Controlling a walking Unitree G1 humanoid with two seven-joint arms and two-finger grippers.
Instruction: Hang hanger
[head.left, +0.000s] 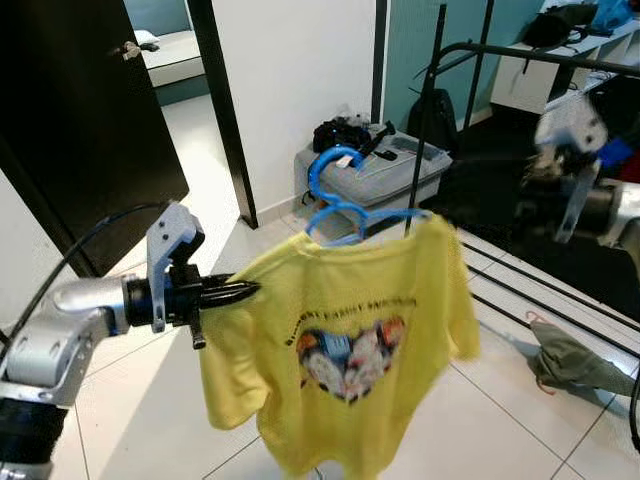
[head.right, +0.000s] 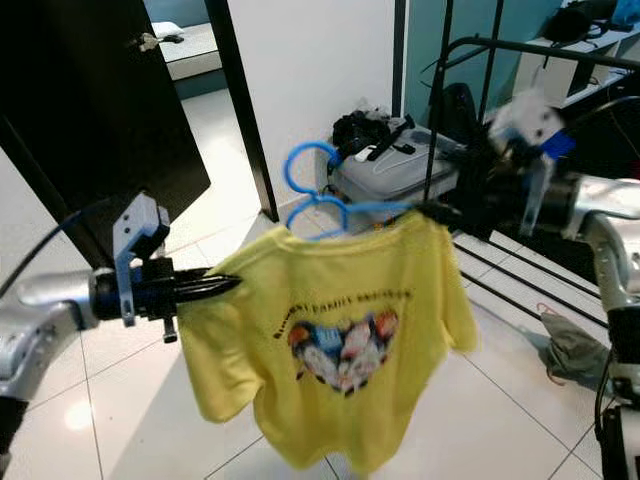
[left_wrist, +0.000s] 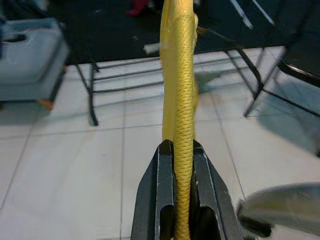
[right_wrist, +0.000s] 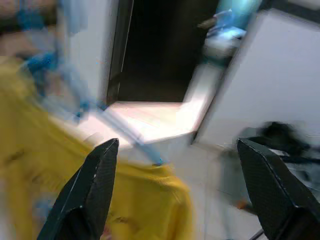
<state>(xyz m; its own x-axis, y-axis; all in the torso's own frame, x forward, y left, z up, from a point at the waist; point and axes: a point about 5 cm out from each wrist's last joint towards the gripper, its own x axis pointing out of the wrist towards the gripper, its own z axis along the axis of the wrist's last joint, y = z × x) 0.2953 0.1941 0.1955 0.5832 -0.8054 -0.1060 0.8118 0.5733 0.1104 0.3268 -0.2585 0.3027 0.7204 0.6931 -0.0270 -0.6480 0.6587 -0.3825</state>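
Left eye view: left gripper (head.left: 250, 290) at mid-left, fingers clamped on the sleeve of the yellow shirt (head.left: 350, 340); shirt on blue hanger (head.left: 335, 195) at centre.
Left wrist view: fingers (left_wrist: 159, 200) pinch shirt fabric.
Right wrist view: right gripper (right_wrist: 180, 190) fingers spread wide, blurred shirt at left.

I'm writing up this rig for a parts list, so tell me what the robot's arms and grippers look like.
Both arms are silver metal tubes with rounded joints. The left gripper has a grey bracket-like housing on top, a black body and two long, tapered black fingers; a thin black cable loops back from it toward the forearm. The right gripper has the same black fingers, textured on the inner faces, with a blurred pale housing.
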